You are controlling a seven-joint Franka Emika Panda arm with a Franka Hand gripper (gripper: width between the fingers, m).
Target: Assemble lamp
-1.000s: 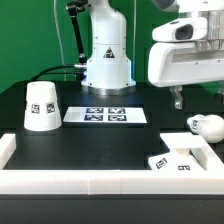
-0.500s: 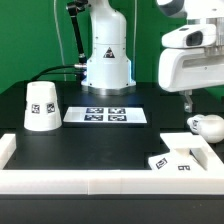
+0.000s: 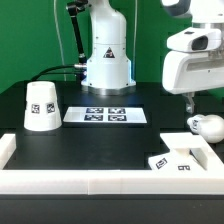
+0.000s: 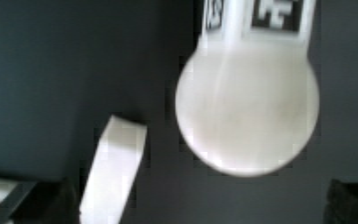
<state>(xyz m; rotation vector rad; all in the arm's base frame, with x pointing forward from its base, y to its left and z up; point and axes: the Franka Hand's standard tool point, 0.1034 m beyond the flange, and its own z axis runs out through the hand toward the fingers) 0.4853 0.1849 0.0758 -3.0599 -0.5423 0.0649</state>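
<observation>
Exterior view, gripper (image 3: 187, 108): it is seen at the right of the frame, hanging above the table and just above the bulb, with nothing held.
Exterior view, bulb (image 3: 207, 126): it lies on its side at the right edge, just below the fingers and apart from them.
Exterior view, base block (image 3: 180, 158): it is found at the lower right, near the bulb and against the white rail (image 3: 100, 181).
Exterior view, shade (image 3: 40, 105): it stands at the left with its wide end down, well apart from the other parts.
Exterior view, marker board (image 3: 106, 116): it lies flat at the centre, in front of the robot pedestal (image 3: 108, 55).
Wrist view, bulb (image 4: 247, 105): the round head fills the middle, and the tagged neck runs to the frame edge.
Wrist view, jaws: dark tips show in two corners, spread wide, with nothing between them.
Wrist view, white slab (image 4: 114, 170): it lies beside the bulb; which part it is cannot be told.
Step judged: the bulb is being approached for pickup.
Advice: the jaws should be centred over the neck rather than the round head, lowered straight, and closed only when both pads flank it, so that rolling is avoided.
</observation>
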